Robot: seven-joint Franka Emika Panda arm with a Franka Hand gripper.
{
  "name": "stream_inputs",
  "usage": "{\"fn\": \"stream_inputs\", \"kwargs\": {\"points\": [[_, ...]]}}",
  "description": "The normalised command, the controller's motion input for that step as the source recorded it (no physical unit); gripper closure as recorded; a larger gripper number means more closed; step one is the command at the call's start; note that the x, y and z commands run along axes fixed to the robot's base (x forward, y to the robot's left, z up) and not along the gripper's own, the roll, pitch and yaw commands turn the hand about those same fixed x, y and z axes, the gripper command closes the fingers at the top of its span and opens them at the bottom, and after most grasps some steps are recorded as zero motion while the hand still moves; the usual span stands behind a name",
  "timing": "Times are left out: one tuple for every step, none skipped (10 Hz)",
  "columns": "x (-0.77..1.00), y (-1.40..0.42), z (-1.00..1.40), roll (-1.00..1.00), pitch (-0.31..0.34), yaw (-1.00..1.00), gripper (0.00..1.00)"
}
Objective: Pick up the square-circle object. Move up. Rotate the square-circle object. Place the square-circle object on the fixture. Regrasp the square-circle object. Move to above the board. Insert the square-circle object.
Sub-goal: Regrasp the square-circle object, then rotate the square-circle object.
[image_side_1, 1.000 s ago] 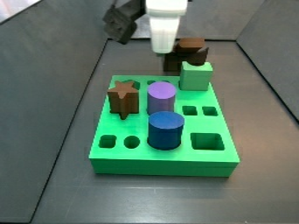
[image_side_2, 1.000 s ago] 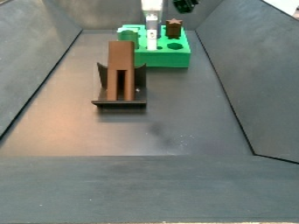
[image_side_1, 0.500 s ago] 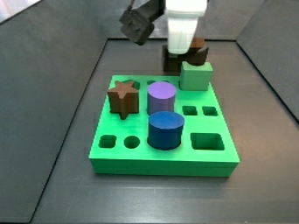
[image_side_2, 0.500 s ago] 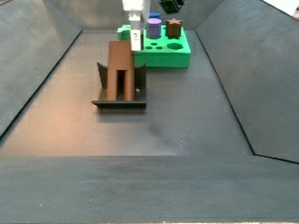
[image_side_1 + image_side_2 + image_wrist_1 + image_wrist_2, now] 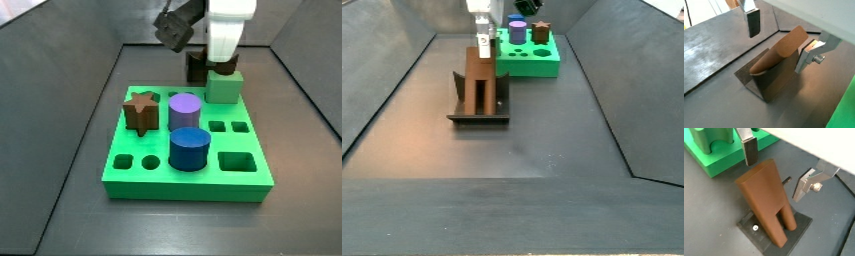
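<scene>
While the fingers [image 5: 776, 170] hang apart above the square-circle object [image 5: 767, 198], fixture [image 5: 771, 235] beneath, board [image 5: 533, 62] just behind.

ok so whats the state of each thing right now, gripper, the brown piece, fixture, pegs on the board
gripper: open, fingers either side of the square-circle object's top, holding nothing
square-circle object: standing upright on the fixture, not gripped
fixture: on the floor, carrying the brown piece
board: flat, square hole at the near corner empty
star peg: seated in the board
purple cylinder: upright in the board
blue cylinder: upright in the board
</scene>
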Motion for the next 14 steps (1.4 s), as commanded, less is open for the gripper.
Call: {"fn": "stream_inputs", "kwargs": {"points": [[0.33,-0.02,0.0,-0.01,0.2,0.05,0.0],[0.26,-0.01,0.0,-0.01,0.201,0.05,0.0],[0.17,-0.01,0.0,-0.02,0.204,0.05,0.0],[0.11,-0.01,0.0,-0.02,0.203,0.06,0.0],[0.0,0.5,0.17,0.0,0.0,0.0,1.0],[-1.0,0.2,0.75,0.0,0.0,0.0,1.0],[-1.0,0.19,0.75,-0.01,-0.012,-0.01,1.0],[-1.0,0.18,0.73,-0.03,-0.013,-0.01,1.0],[-1.0,0.16,0.71,-0.06,-0.01,-0.02,1.0],[-1.0,0.15,0.69,-0.08,-0.001,-0.03,1.0],[-1.0,0.14,0.66,-0.11,0.01,-0.03,1.0],[-1.0,0.13,0.64,-0.11,0.014,-0.03,1.0],[-1.0,0.12,0.61,-0.11,0.015,-0.03,1.0],[-1.0,0.11,0.55,-0.11,0.02,-0.03,1.0]]}}
